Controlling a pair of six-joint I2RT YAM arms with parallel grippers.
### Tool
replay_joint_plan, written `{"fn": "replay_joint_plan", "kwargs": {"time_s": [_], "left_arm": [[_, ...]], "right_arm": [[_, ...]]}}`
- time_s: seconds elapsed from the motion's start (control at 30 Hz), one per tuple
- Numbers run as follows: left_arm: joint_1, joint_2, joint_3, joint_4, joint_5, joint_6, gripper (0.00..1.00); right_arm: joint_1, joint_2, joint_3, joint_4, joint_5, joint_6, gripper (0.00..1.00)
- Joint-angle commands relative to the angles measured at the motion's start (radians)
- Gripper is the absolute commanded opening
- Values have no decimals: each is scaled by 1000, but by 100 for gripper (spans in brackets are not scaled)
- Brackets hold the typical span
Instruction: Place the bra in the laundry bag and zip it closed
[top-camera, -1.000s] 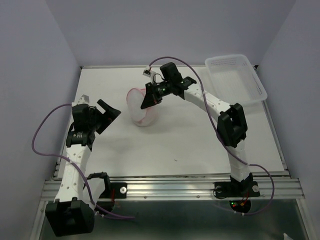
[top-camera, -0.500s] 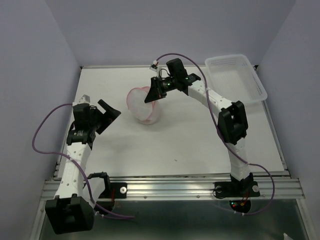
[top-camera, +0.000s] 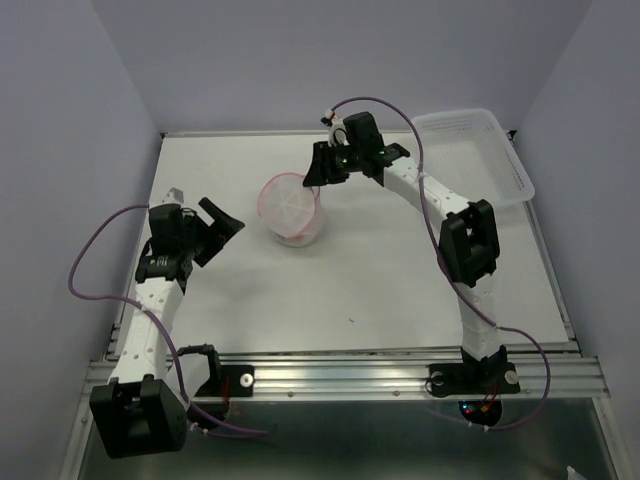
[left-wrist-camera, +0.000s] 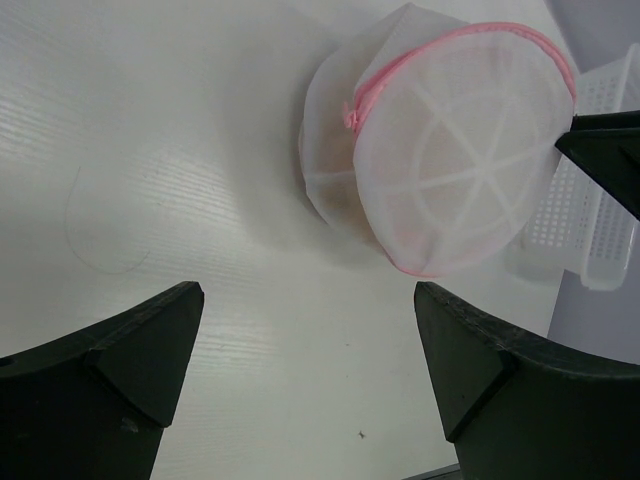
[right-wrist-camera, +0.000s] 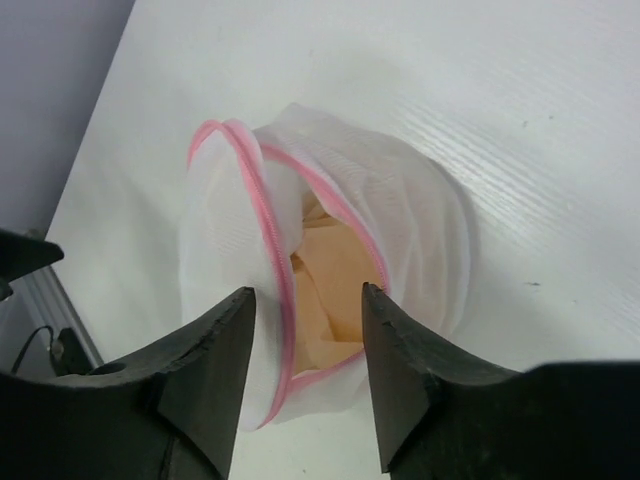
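The laundry bag (top-camera: 290, 210), white mesh with a pink zipper rim, sits on the table at centre back. Its round lid flap (left-wrist-camera: 455, 150) stands partly open. In the right wrist view the bag (right-wrist-camera: 420, 230) gapes between its pink rims, and the tan bra (right-wrist-camera: 335, 270) lies inside. My right gripper (top-camera: 315, 175) is open and empty, just behind and above the bag's opening (right-wrist-camera: 307, 295). My left gripper (top-camera: 215, 225) is open and empty, well left of the bag (left-wrist-camera: 305, 300).
A clear plastic basket (top-camera: 470, 155) stands at the back right corner and also shows in the left wrist view (left-wrist-camera: 590, 220). The table's left edge runs close to the left arm. Purple cables loop off both arms.
My right gripper has drawn the lid's rim toward the back right and let go of it, with the bra still inside. The bag's lid has swung round toward the camera. The left arm has barely moved.
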Motion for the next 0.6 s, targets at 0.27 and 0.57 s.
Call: {"fn": "replay_joint_plan", "kwargs": {"time_s": [0.27, 0.57], "left_arm": [[5, 114, 55, 126, 76, 19, 99], [5, 246, 113, 244, 122, 48, 99]], "right_arm": [[1, -123, 75, 50, 84, -148, 89], [1, -291, -158, 66, 84, -191, 100]]}}
